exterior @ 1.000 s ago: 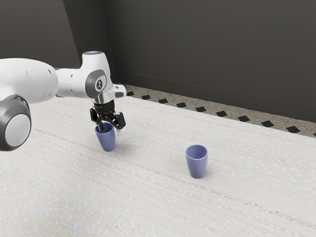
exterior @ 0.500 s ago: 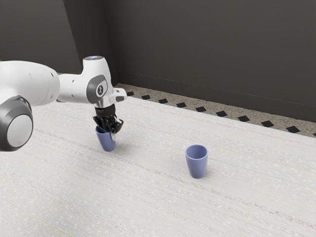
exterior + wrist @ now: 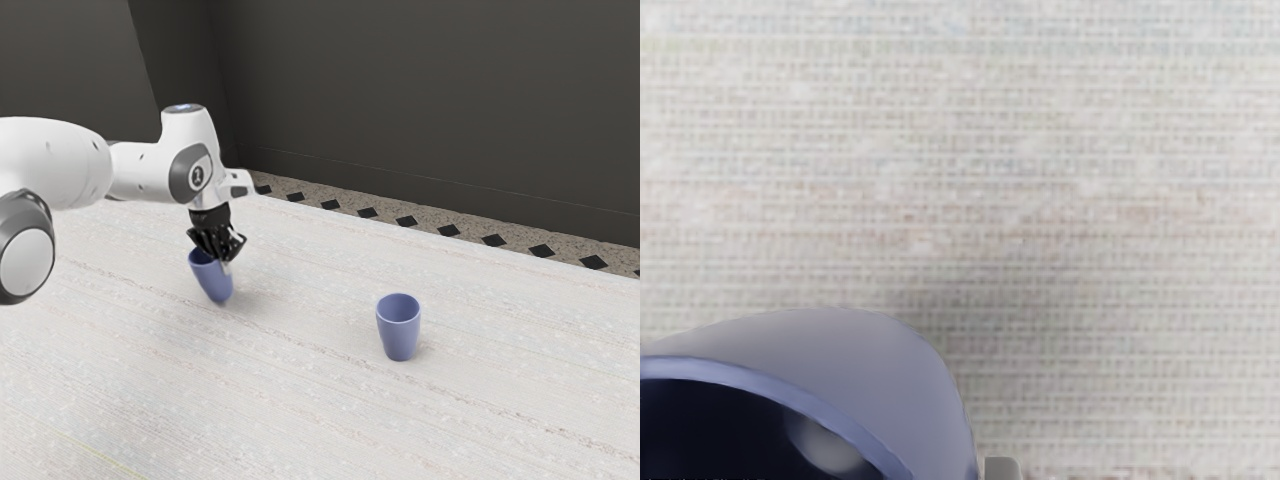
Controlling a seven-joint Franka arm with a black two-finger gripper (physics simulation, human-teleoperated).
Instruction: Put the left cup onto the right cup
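Black jaws are closing the last of their gap. A second ago they were standing apart over the rim, and now the gripper point(image 3: 216, 244) is clamping on the wall of the left cup point(image 3: 212, 278), one finger inside the mouth and one outside, as best I can judge. Directly under the jaws the blue cup is leaning, its base swinging toward the other cup's side. It is also sitting a touch higher than it was, so I am reading this as the grip being taken and the lift just beginning. From the hand's camera the open mouth of the left cup point(image 3: 800, 380) is looming just below the hand, with the pale table point(image 3: 1060, 160) beyond it. Well away from the jaws, toward the exterior view's right, the right cup point(image 3: 398, 326) is standing upright and untouched on the table point(image 3: 300, 410). The carry across is not yet begun, and the tilt is suggesting the cup may need levelling before it goes down onto the other.
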